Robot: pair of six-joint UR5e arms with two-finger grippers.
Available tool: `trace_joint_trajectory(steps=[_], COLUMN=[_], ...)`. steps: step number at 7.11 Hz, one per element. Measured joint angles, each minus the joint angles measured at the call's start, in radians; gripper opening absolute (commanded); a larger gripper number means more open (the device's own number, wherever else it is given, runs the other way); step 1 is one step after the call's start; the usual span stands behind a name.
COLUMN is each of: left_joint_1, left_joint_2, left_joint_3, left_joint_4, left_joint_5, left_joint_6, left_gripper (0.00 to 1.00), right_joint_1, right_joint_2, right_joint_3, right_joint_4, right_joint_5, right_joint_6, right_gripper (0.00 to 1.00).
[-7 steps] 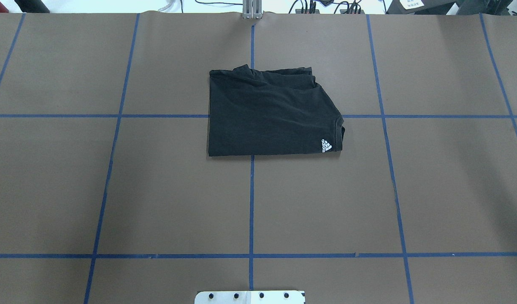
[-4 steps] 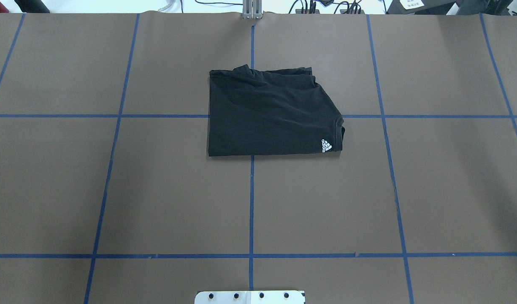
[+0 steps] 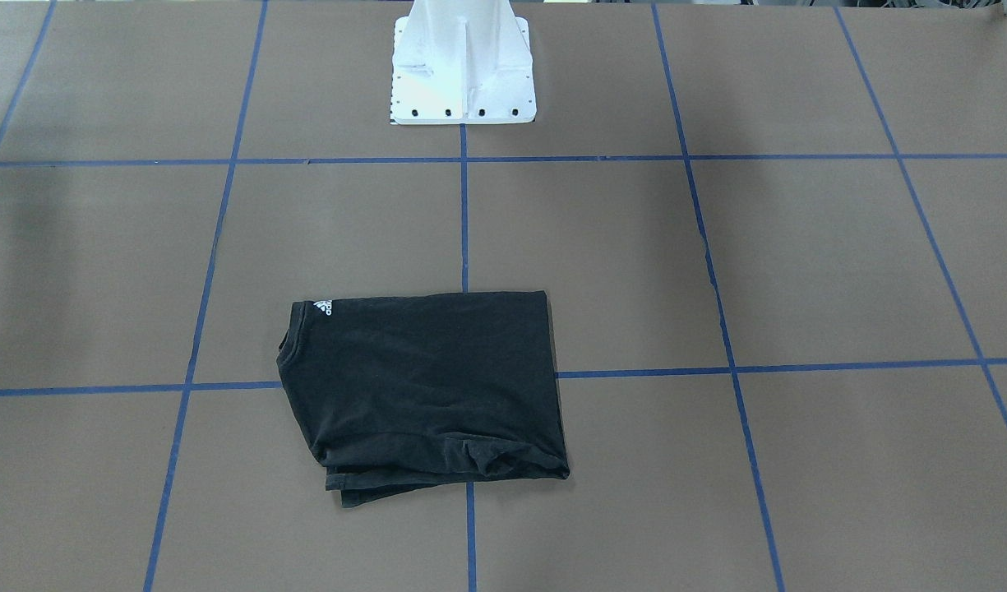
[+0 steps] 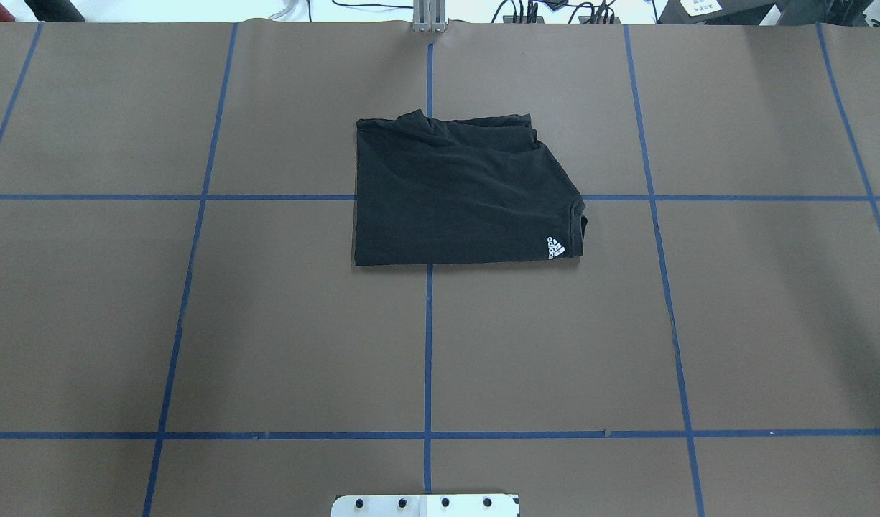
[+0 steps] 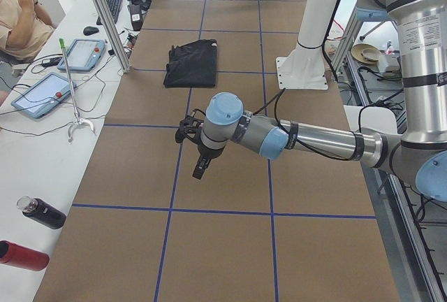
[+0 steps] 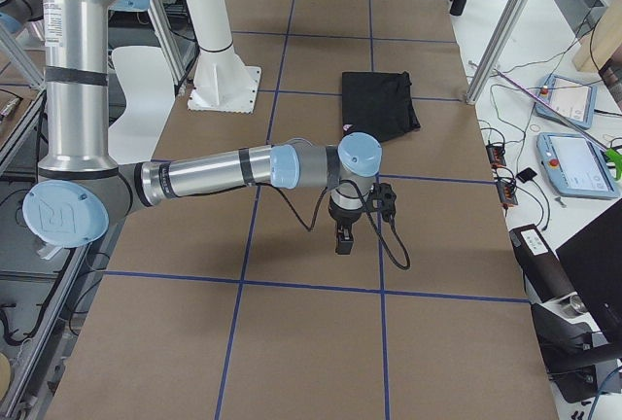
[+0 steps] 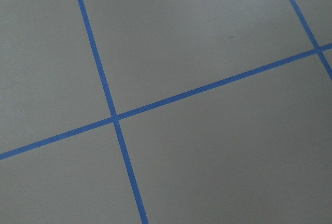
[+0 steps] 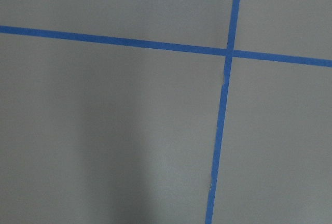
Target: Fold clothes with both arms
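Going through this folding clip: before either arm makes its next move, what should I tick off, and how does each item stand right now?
1. t-shirt folded into a compact block, flat on the table: ok.
2. far hem layers lined up: not ok, they are staggered and bunched.
3. left gripper clear of the t-shirt: ok, it hangs over bare table, well apart from it.
4. right gripper clear of the t-shirt: ok, also over bare table.
5. Both grippers open and ready to grasp: cannot tell, they show only in the side views.
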Motion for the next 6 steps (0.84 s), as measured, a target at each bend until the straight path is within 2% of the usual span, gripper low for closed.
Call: trace_joint_trajectory(steps=[6], left_joint_1=[0.0], left_joint_2=[-0.002], left_joint_3=[0.001], left_joint_4=[-0.004], left_joint_5=[0.001], left_joint_6=[0.0], left_gripper=[1.0], right_joint_1=[0.001], right_joint_2=[0.009], right_joint_3=[-0.031], right_joint_4=[-0.001], right_joint_5=[0.004], right_joint_6=[-0.001], right_gripper=[1.0])
